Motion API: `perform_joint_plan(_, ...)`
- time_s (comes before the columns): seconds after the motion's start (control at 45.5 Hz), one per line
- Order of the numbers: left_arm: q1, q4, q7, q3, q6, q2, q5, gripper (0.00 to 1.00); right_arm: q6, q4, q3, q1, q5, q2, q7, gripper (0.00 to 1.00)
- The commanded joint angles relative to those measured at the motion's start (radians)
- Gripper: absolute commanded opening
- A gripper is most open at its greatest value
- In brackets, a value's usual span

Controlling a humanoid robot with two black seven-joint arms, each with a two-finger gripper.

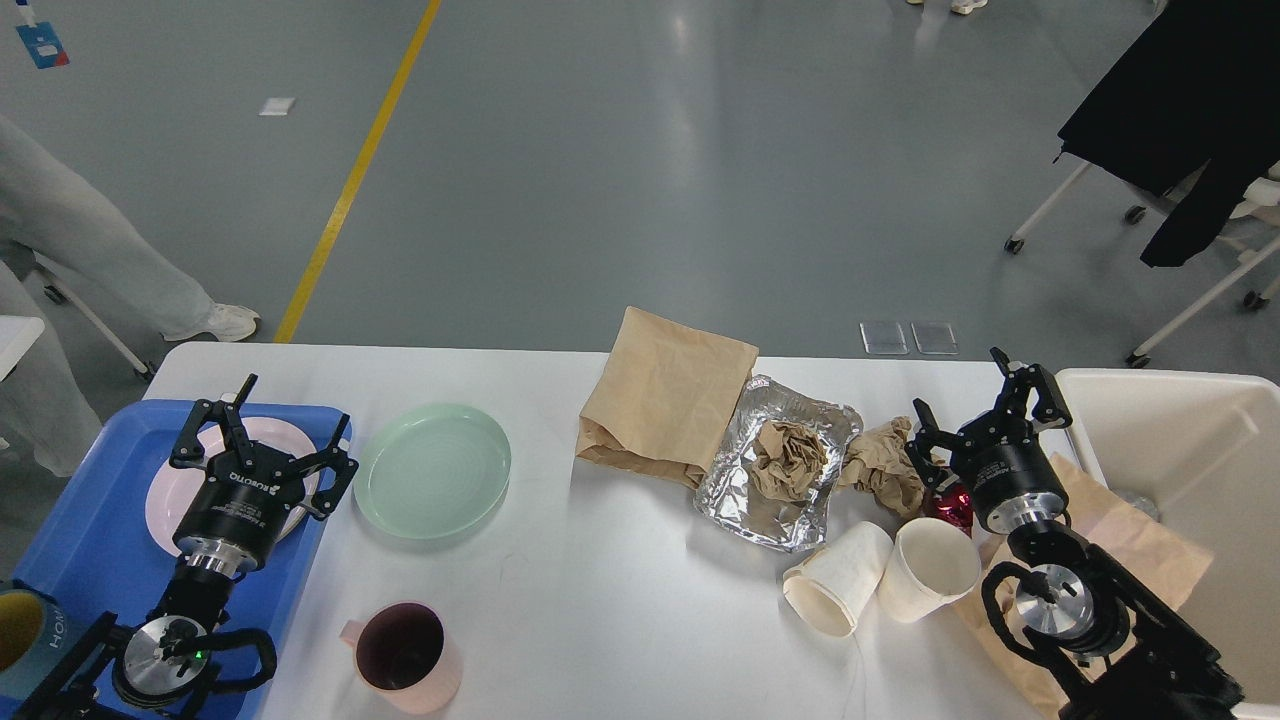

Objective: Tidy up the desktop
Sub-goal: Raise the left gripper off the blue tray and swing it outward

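While both arms rest over the large white rectangular desktop (600, 600) filling the lower frame, the left gripper (268, 425), marked ROBOTIQ, hangs spread wide and empty above a pale pink round plate (165, 500) in the blue plastic tray (90, 540) at lower left. The right gripper (965, 400) stands wide apart, empty, just beside crumpled brown paper (880, 465) at right.
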Motion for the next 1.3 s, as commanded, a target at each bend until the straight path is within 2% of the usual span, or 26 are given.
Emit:
perform_joint_plan(0.0,0.0,0.0,-0.01,0.0,-0.014,0.003,0.002,0.97,0.0,0.0,0.0,0.0,0.0,0.0,0.0,1.0)
perform_joint_plan(0.307,0.002,-0.004,-0.013,0.003,-0.03,0.054,-0.002,0.97,0.0,0.0,0.0,0.0,0.0,0.0,0.0,1.0)
perform_joint_plan(0.417,-0.004,-0.014,-0.013,0.037,-0.039,0.161,-0.004,0.97,0.0,0.0,0.0,0.0,0.0,0.0,0.0,1.0)
perform_joint_plan(0.461,-0.026,-0.012,-0.011,0.107,-0.03,0.271,-0.009,0.97,0.0,-0.002,0.0,0.0,0.0,0.0,0.0,1.0)
perform_joint_plan(0.549,-0.089,0.0,-0.005,0.239,-0.027,0.383,-0.009,0.97,0.0,0.0,0.0,0.0,0.0,0.0,0.0,1.0)
perform_joint_plan(0.746,-0.305,-0.001,0.003,0.665,-0.04,0.551,-0.007,0.97,0.0,0.0,0.0,0.0,0.0,0.0,0.0,1.0)
perform_joint_plan(0.834,-0.446,-0.001,0.006,0.888,-0.042,0.621,-0.006,0.97,0.0,0.0,0.0,0.0,0.0,0.0,0.0,1.0)
perform_joint_plan(0.856,-0.534,-0.001,0.007,1.005,-0.04,0.637,-0.006,0.97,0.0,0.0,0.0,0.0,0.0,0.0,0.0,1.0)
perform_joint_plan(1.032,-0.895,-0.006,0.007,1.512,-0.036,0.628,-0.004,0.97,0.0,0.0,0.0,0.0,0.0,0.0,0.0,1.0)
perform_joint_plan(1.164,-1.185,-0.009,0.006,1.903,-0.042,0.566,-0.002,0.97,0.0,0.0,0.0,0.0,0.0,0.0,0.0,1.0)
perform_joint_plan(1.273,-1.337,-0.013,0.004,2.137,-0.044,0.481,-0.002,0.97,0.0,0.0,0.0,0.0,0.0,0.0,0.0,1.0)
